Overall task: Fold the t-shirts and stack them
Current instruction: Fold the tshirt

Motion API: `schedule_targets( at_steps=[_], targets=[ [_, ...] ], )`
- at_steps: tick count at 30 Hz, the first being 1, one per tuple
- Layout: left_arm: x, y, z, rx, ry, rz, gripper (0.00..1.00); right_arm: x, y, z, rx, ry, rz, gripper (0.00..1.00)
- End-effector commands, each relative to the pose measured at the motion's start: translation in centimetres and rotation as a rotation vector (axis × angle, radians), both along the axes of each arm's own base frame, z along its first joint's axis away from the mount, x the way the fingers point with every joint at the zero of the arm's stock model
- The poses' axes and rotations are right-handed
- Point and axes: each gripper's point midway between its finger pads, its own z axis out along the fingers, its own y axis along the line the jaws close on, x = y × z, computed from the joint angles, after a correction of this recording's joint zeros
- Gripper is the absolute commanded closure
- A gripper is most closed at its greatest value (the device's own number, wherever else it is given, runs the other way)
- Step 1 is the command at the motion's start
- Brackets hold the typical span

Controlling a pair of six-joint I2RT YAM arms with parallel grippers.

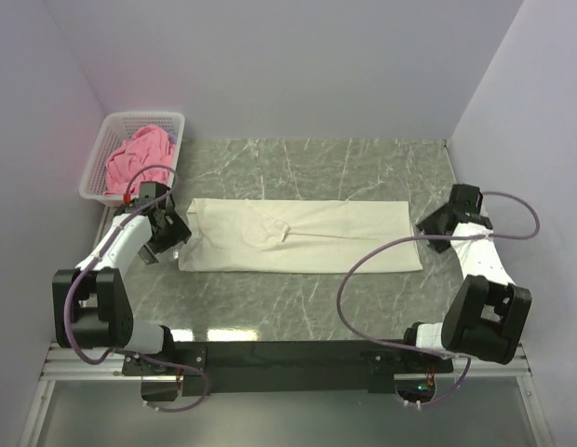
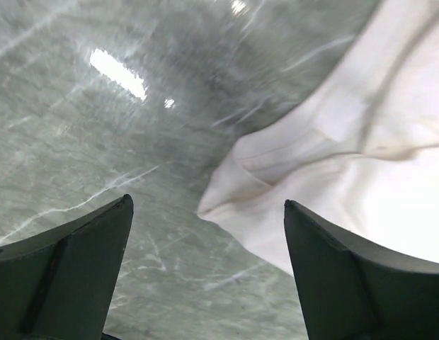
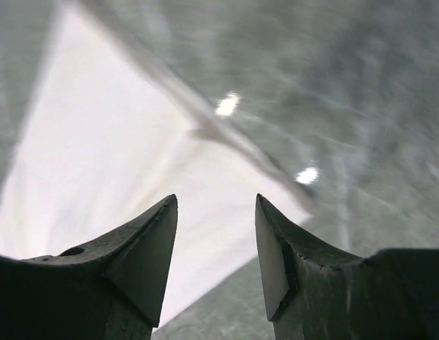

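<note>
1. Lying flat on the marble-patterned table [image 1: 316, 163], the cream-white t-shirt [image 1: 298, 235] is folded into a long strip.
2. At the shirt's left end, the left gripper [image 1: 169, 233] hangs with its jaws wide apart and nothing between them; its wrist view shows a shirt corner just beyond the fingertips.
3. At the shirt's right end, the right gripper [image 1: 436, 222] also has its jaws parted, gripping nothing, over the cloth's corner.
4. Beyond the shirt's left end, the pink t-shirt [image 1: 138, 158] sits crumpled in the white basket [image 1: 144, 116].
</note>
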Motion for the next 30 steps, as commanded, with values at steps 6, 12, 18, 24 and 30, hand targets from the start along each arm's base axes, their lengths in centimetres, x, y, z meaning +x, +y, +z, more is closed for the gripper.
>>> schedule_targets(
  at_steps=[6,12,18,24,30],
  targets=[
    [2.0,-5.9,4.5,-0.074,-0.154,-0.126,0.19,4.5,12.7,4.9,0.075,-0.180,0.527,0.46],
    [2.6,-8.1,1.1,-0.145,-0.129,-0.130,0.44,3.8,19.4,1.5,0.289,-0.173,0.643,0.49],
    [0.8,-6.0,-3.1,-0.068,-0.009,-0.059,0.53,2.6,16.3,-4.3,0.235,0.007,0.556,0.51],
    [-1.4,-3.4,-5.1,-0.063,0.053,0.026,0.55,1.3,11.5,-6.2,0.211,0.054,0.390,0.51],
    [0.1,-3.3,-2.3,-0.061,-0.021,0.009,0.45,3.2,9.4,-3.1,0.220,-0.089,0.342,0.51]
  ],
)
